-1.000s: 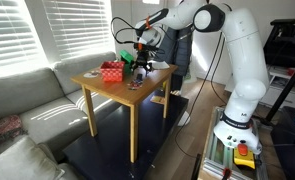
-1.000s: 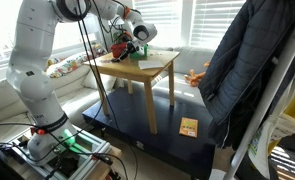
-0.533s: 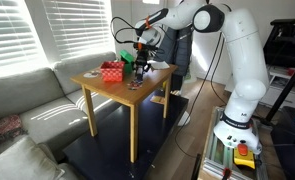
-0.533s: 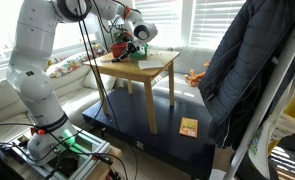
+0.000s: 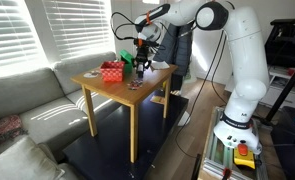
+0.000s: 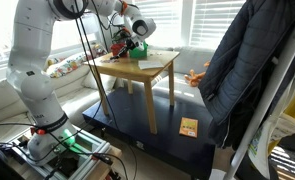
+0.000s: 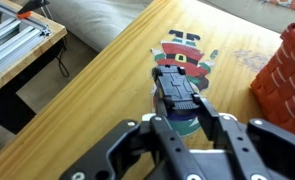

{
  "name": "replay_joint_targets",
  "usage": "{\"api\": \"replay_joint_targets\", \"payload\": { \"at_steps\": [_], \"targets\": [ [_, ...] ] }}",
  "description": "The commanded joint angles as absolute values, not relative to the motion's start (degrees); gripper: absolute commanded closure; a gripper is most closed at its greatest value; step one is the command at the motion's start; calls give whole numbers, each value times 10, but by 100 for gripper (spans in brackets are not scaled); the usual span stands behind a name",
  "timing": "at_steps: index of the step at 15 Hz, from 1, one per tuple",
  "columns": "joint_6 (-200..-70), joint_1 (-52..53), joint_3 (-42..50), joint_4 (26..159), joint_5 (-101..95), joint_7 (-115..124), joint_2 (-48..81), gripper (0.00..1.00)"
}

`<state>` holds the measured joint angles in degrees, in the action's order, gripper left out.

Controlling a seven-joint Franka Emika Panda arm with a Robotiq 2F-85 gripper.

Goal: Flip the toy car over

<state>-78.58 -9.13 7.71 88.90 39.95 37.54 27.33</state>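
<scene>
In the wrist view a black toy car (image 7: 177, 92) sits between the two dark fingers of my gripper (image 7: 184, 112), which is shut on it. The car's ribbed, flat face points at the camera. It hangs just above the wooden table (image 7: 97, 90), over a colourful flat figure (image 7: 184, 50) and a round bluish disc (image 7: 192, 128). In both exterior views the gripper (image 5: 139, 58) (image 6: 132, 44) points down over the far part of the table, and the car is too small there to make out.
A red brick-patterned box (image 7: 285, 75) (image 5: 111, 71) stands close beside the gripper, with a green object (image 5: 126, 60) behind it. White paper (image 5: 159, 67) lies on the table's far corner. A grey sofa (image 5: 27, 100) flanks the table (image 5: 107, 92).
The jaws have gone from open to shut on the toy car. The gripper has risen slightly over the table.
</scene>
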Motion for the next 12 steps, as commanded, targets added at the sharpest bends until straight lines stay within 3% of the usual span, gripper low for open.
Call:
{"api": "replay_joint_targets", "payload": {
  "at_steps": [1, 7, 12],
  "targets": [
    [-802, -67, 96, 931, 320, 383, 195, 88],
    [-883, -44, 94, 995, 164, 401, 69, 88],
    [-1044, -30, 72, 1069, 89, 457, 0, 88]
  ]
}}
